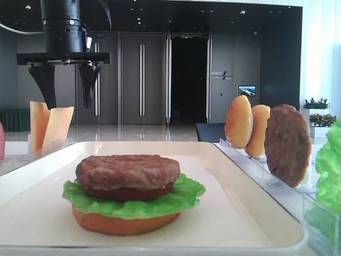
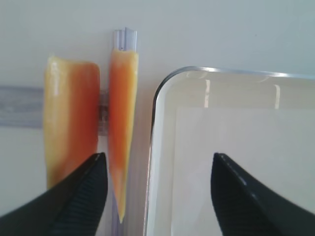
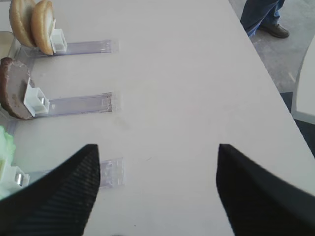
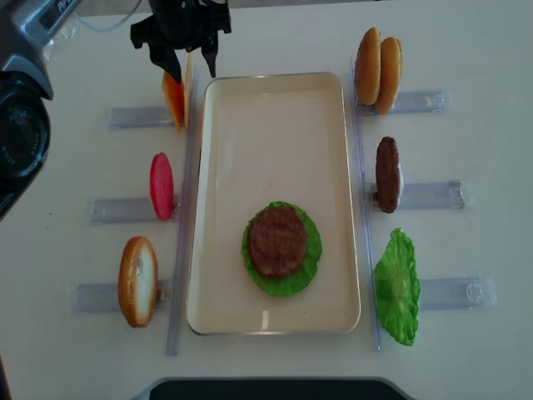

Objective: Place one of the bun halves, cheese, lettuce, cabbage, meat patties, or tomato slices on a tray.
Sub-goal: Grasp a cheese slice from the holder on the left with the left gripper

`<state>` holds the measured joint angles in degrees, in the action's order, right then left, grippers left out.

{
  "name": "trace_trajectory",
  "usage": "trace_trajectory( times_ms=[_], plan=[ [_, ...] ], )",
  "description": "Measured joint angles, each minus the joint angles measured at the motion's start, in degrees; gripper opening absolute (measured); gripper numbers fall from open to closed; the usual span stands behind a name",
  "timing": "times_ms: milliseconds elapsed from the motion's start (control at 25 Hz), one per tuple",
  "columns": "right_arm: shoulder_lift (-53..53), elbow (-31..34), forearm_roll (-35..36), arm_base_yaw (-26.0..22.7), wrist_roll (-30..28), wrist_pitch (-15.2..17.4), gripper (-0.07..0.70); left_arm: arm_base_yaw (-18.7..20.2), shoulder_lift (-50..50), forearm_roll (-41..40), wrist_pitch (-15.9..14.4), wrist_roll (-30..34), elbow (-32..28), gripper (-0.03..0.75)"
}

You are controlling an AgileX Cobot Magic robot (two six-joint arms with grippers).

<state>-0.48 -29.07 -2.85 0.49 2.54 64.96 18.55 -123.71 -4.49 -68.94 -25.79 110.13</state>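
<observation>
Exterior high view: the left tool [image 1: 68, 85] hangs over the cheese [image 1: 57, 125], its dark fingers spread and nothing between them. Two yellow-orange slices stand on edge in a clear rack just left of the cream tray [image 1: 250, 186]. On the tray sits a part-built burger: a bun half [image 1: 125, 221] at the bottom, lettuce [image 1: 133, 200], a tomato slice [image 1: 130, 192] and a meat patty [image 1: 128, 170] on top. Spare buns [image 1: 238, 121] and another patty [image 1: 287, 144] stand racked to the right.

Right wrist view: the right tool [image 3: 157, 187] is spread wide above the bare counter [image 3: 197, 73], gripping nothing, with the racked buns [image 3: 32, 22], a patty [image 3: 12, 88] and clear rack strips [image 3: 81, 103] off to its left.

Left wrist view: the left tool [image 2: 157, 191] looks straight down. One finger [image 2: 69, 201] lies beside the near slice of cheese [image 2: 120, 128], while the other finger is over the tray's corner [image 2: 162, 88]. The slice is not yet between them.

Overhead realsense view: the left tool [image 4: 185, 52] is poised at the tray's far left corner, over the cheese [image 4: 173, 98].

The slice looks thin, light and floppy, likely to bend or slip; a gentle pinch across its flat faces near the upper edge seems best.
</observation>
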Motion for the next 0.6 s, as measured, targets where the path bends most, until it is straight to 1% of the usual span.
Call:
trace_trajectory(
  times_ms=[120,400,600],
  plan=[
    [0.00,0.00,0.00,0.00,0.00,0.00,0.476,0.00,0.00,-0.86,0.31,-0.02,0.00,0.503],
    [0.00,0.00,0.00,0.00,0.00,0.00,0.475,-1.75,0.00,-1.16,0.45,-0.21,0.00,0.503],
    [0.00,0.00,0.00,0.00,0.00,0.00,0.474,-1.88,-0.02,-1.16,0.55,-0.23,0.00,0.503]
  ],
)
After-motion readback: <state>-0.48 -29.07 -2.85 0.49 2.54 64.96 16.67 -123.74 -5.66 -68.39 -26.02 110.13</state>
